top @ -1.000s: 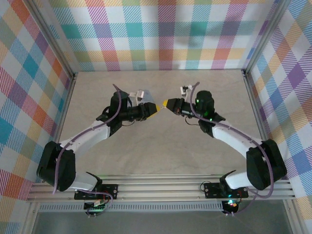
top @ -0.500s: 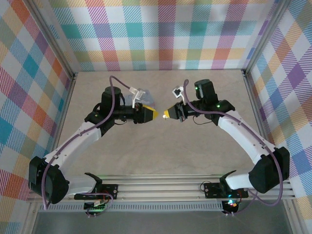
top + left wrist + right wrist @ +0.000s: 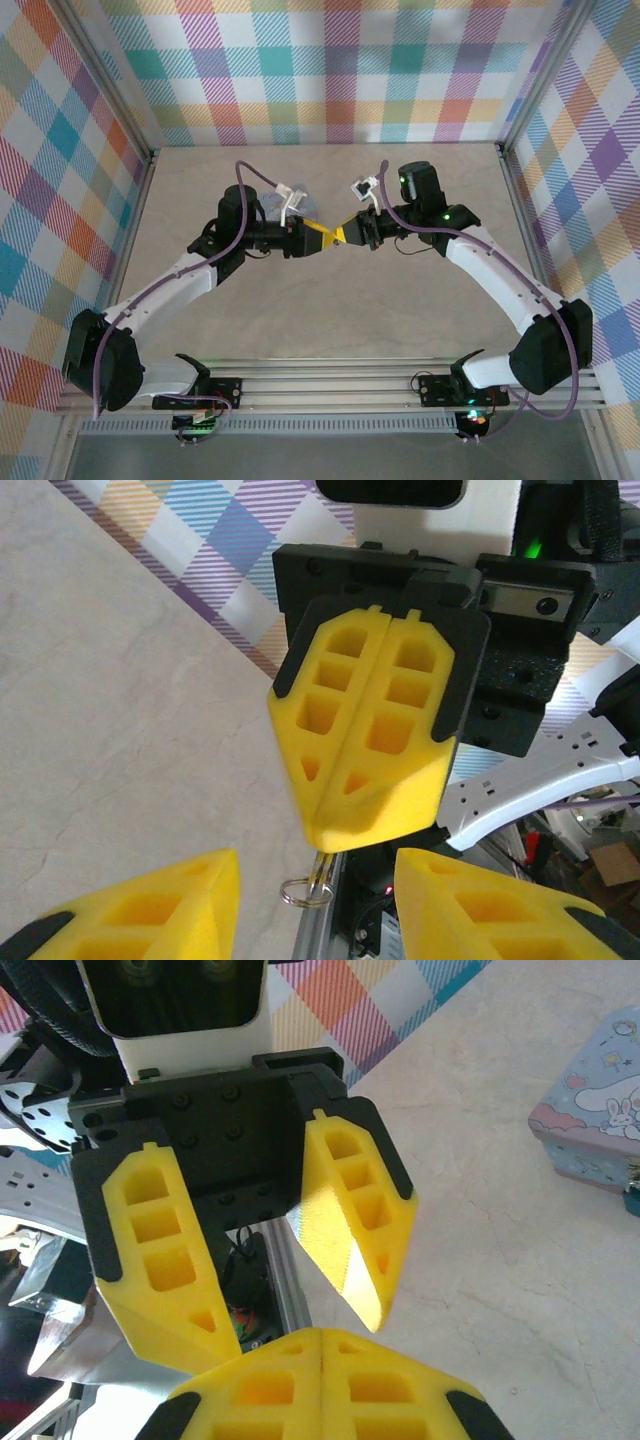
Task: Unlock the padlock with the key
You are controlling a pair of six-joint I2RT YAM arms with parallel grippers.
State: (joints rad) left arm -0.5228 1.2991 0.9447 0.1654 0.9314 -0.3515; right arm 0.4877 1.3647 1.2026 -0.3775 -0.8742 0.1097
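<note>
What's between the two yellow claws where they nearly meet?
The key, pinched in the shut right gripper, sticks out toward the open left gripper; the left wrist view shows it.

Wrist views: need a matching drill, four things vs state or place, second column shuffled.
1 left gripper
2 right gripper
3 key
4 tin box

A resting on the table
B shut
C open
D sticking out sideways, pinched from the side

Pairs: 1-C, 2-B, 3-D, 4-A
</note>
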